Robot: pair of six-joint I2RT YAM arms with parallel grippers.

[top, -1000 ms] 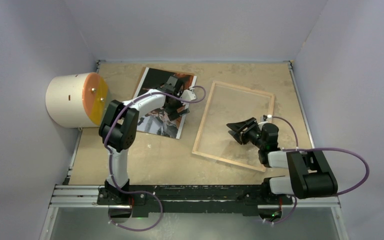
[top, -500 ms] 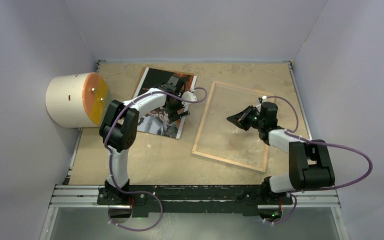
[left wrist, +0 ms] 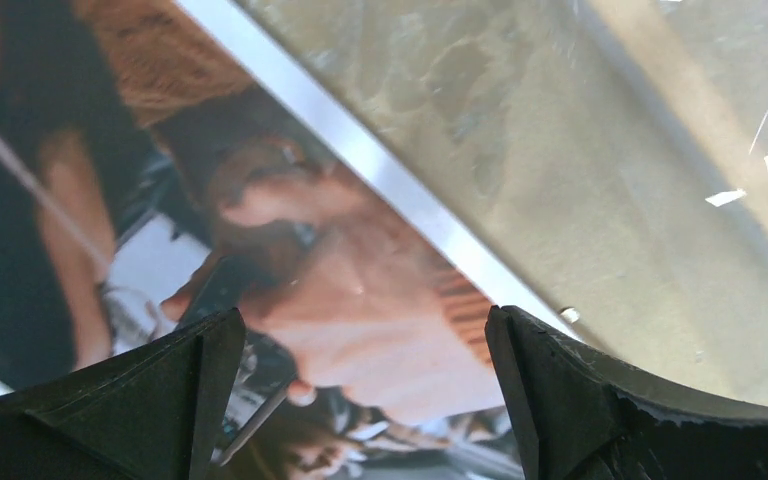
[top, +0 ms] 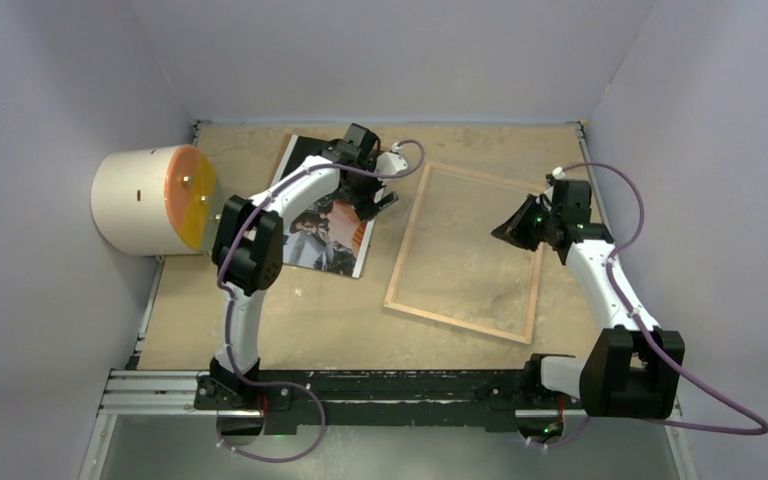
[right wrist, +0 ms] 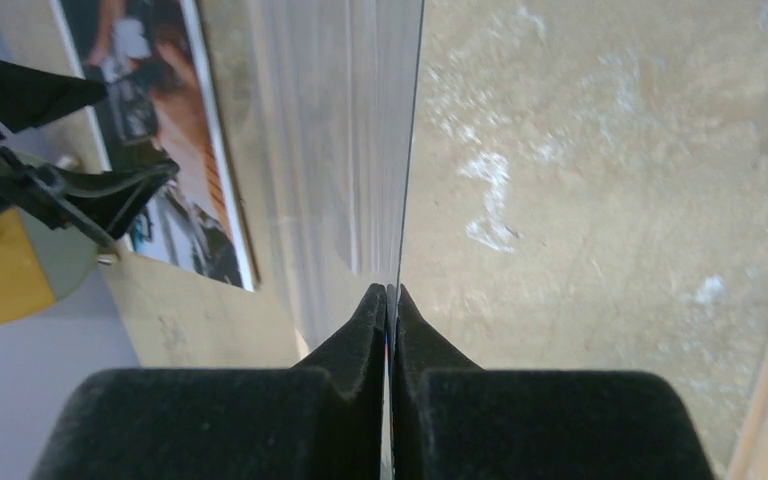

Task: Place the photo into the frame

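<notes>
- Two grippers are at work. The left gripper (left wrist: 362, 318) has its fingers spread wide and holds nothing. It is poised just above the right edge of the large glossy rectangular photo (top: 320, 225), whose dark, reddish-orange picture faces up directly beneath it.
- The right gripper (right wrist: 392, 292) has its fingers pressed together, pinching what we take to be the thin edge of the clear pane (right wrist: 360, 180). That edge runs straight ahead of the fingertips, and a wooden rail lies just to the gripper's right.
- The thin rectangular picture frame (top: 460, 323) lies light wood-brown side up on the tan tabletop (top: 290, 320). It sits between the two grippers, near the photo but apart from it.
- We judge progress to be early. The photo lies outside the frame, ungrasped. Gripping it, carrying it across and laying it within the rails all remain.
</notes>
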